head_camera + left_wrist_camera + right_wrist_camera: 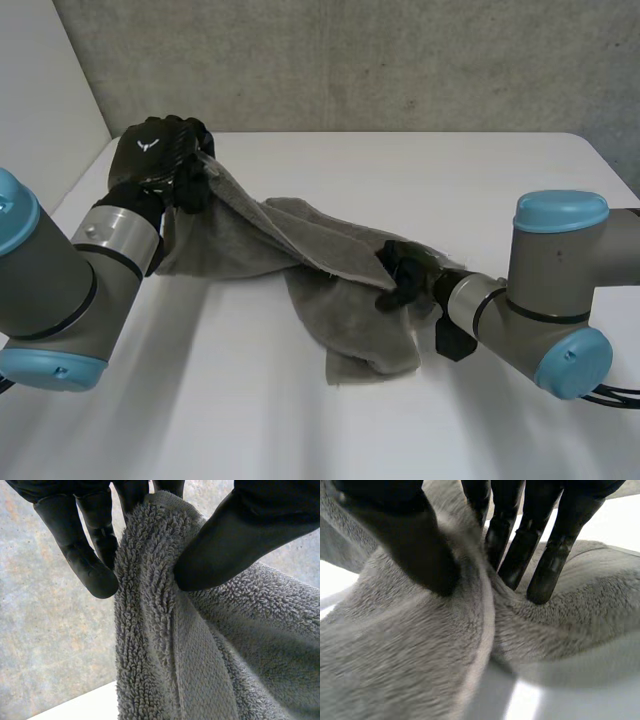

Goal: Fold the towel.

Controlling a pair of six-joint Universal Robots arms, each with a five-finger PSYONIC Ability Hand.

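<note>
Head view, towel: The grey towel (330,290) lay bunched across the middle of the white tabletop (420,170). One end sloped up to the left, and the rest was crumpled toward the near side.
Head view, left hand: The left hand (160,160) was raised over the far left part of the tabletop, closed on the towel's lifted end.
Head view, right hand: The right hand (405,272) sat low at the towel's right side, its fingers dug into the cloth beside a hemmed edge.
Head view, backdrop: A grey concrete wall (350,60) stood behind the tabletop.
Left wrist view, left hand: The left hand's thumb (225,545) pressed a hemmed fold of the towel (210,650) against the fingers (82,555), pinching it.
Left wrist view, towel: The cloth hung down from that pinch in long pleats, with a strip of tabletop (75,707) beneath it.
Right wrist view, right hand: The thumb (415,545) and the fingers (520,555) squeezed a raised ridge of towel (405,645) between them.
Right wrist view, towel: The cloth lay under the palm, and bare tabletop (615,520) showed beyond the fingertips.
</note>
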